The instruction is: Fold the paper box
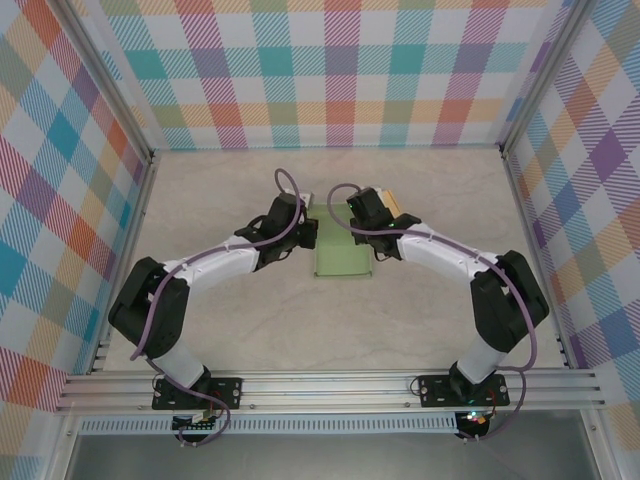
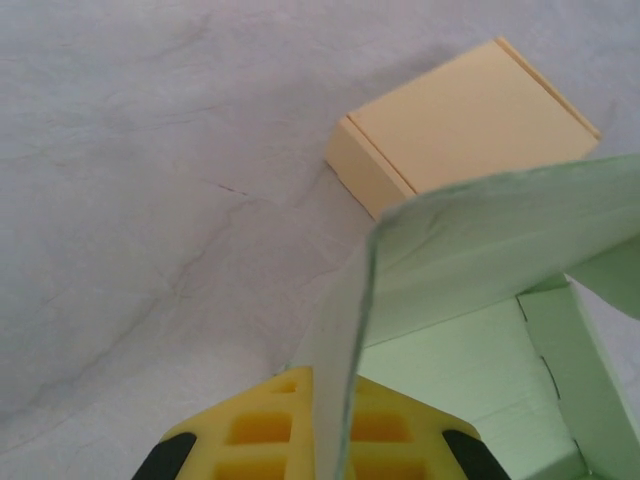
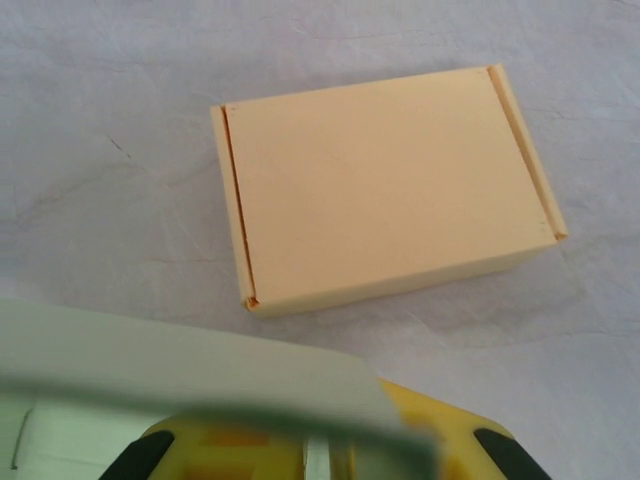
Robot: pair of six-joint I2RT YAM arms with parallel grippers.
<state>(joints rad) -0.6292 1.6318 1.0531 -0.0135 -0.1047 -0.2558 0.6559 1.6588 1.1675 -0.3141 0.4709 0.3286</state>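
Beside green paper box [image 1: 340, 252], yellow box [image 3: 385, 190]

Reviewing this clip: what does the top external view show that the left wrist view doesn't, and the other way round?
Top external gives the layout: the left arm and right arm reaching in to the green paper box at mid-table, with plaid walls around and an aluminium rail at the near edge. Left wrist gives the grip: the left gripper shut on a raised green flap, with the box's inner panels beyond. Shared: the green box, the closed peach box behind it, and the pale table.
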